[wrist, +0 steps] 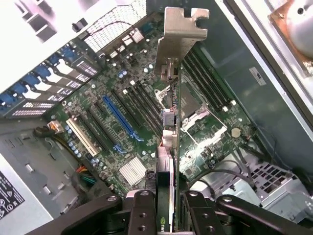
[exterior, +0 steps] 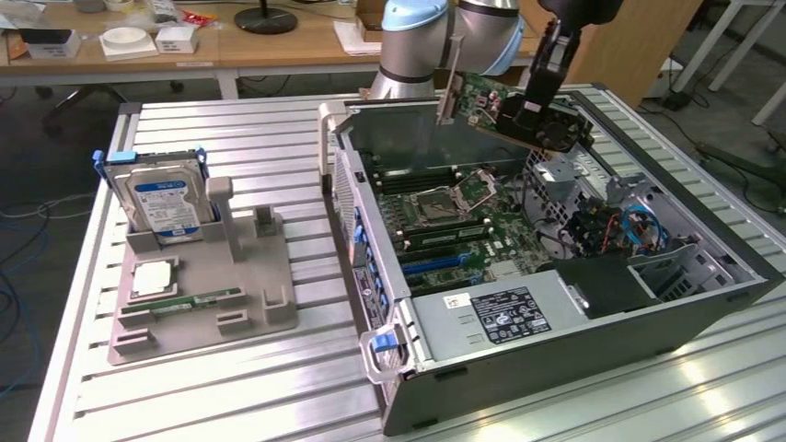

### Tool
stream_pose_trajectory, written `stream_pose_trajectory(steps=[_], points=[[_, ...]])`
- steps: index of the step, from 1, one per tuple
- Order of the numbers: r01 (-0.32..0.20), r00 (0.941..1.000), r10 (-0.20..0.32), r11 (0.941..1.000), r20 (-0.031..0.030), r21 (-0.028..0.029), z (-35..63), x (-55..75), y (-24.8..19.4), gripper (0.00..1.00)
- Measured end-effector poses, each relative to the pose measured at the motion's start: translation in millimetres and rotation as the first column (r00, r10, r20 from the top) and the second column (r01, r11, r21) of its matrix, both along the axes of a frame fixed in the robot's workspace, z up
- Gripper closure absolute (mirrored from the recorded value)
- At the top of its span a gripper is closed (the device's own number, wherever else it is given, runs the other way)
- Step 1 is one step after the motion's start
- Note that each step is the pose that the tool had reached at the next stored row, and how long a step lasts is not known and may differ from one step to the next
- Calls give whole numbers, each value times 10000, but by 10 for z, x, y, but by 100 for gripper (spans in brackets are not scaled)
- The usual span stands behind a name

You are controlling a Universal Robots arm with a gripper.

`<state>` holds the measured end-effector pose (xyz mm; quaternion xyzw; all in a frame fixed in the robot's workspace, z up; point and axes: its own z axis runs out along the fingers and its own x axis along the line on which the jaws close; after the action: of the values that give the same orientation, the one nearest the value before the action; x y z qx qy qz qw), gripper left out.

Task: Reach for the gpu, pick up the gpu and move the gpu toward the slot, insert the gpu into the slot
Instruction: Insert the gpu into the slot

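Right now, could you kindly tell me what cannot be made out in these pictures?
- gpu: wrist view, edge-on, faces hidden.
- Motherboard strip behind it: wrist view, covered by the gpu.
- Hard drive base: exterior view, inside the grey holder.
- Black label: exterior view, print too small.

Wooden desks (exterior: 307,51) behind metal table (exterior: 221,396)

Robotics lab or test workshop. Landmark: an open computer case (exterior: 590,359), motherboard (wrist: 122,112) bared, on a slatted metal table (exterior: 221,387). A robot arm base (exterior: 418,37) stands just behind the case, and a grey fixture (exterior: 264,313) to the exterior view's left of it racks a hard drive (exterior: 166,198). Cluttered wooden desks (exterior: 283,46) lie beyond the case, and loose cables (exterior: 31,212) trail on the floor farther to that left.
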<state>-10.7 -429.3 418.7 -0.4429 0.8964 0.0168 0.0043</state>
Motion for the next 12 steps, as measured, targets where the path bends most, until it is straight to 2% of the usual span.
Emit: stream_pose_trajectory(steps=[6, 9, 12], points=[[-767, 9971, 767, 9971, 0, 3, -2, 0, 0, 73], [-1270, 9919, 1270, 9919, 0, 4, -3, 0, 0, 73], [-1801, 9836, 1801, 9836, 0, 4, -5, 0, 0, 73]])
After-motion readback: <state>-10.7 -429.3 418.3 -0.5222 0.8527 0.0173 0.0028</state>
